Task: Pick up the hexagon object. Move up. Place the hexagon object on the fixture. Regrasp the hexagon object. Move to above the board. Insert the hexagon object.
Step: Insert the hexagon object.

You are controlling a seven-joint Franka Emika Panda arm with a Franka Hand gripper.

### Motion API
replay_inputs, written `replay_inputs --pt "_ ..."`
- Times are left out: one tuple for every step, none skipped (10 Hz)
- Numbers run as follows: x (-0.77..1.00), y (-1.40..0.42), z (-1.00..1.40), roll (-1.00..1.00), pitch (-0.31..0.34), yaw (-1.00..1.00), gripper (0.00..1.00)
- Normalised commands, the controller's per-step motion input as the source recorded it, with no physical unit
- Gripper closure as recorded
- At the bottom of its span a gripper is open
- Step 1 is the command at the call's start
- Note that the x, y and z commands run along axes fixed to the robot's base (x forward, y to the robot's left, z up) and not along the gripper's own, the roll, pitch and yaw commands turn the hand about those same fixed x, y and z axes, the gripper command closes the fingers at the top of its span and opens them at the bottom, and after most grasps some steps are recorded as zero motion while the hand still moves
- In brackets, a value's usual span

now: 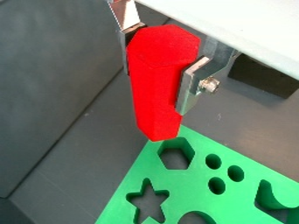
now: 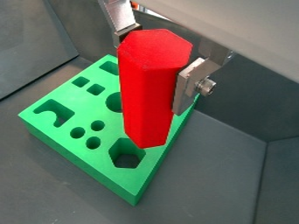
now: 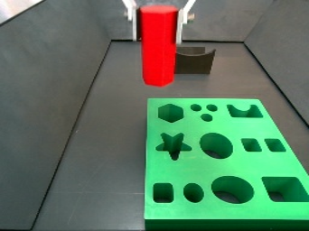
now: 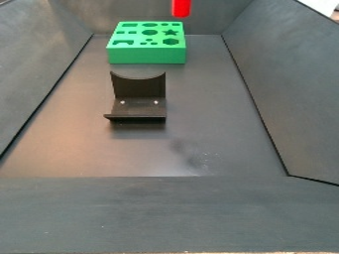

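while the gripper (image 2: pixel 149 54) grasps the red hexagon object (image 2: pixel 147 87) upright, high above the green board (image 3: pixel 218 167), the move-above step looks underway; next, lining its lower end over the hexagon cut-out (image 2: pixel 126 156) before lowering.

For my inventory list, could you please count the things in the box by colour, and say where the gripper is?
Red: 1, the hexagon object, held upright in the gripper above the board.
Green: 1, the board.
Dark: 1, the fixture.
Total: 3.
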Motion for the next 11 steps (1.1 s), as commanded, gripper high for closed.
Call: replay_inputs --pt "0.0 -0.07 -0.45 0.18 -0.339 -0.05 1.0" --pt "0.0 -0.04 -0.45 0.18 -0.333 -0.02 1.0" --pt "0.0 0.0 -0.14 0.0 -0.116 0.0 1.0" --pt "0.09 0.0 -0.21 0.0 0.0 -0.03 1.0" --pt "0.44 -0.01 -0.39 0.09 0.007 0.0 1.0" --pt "0.25 -0.03 -0.35 0.18 0.046 0.0 1.0" --pt "0.22 -0.04 -0.39 0.2 0.047 0.0 1.0" --pt "0.13 -0.05 -0.38 0.25 0.0 0.02 1.0" --pt "0.21 -0.07 -0.41 0.26 0.0 0.01 1.0" --pt "0.17 -0.11 -0.35 0.28 0.0 0.04 1.0" --pt "0.25 -0.13 -0.37 0.21 0.0 0.02 1.0"
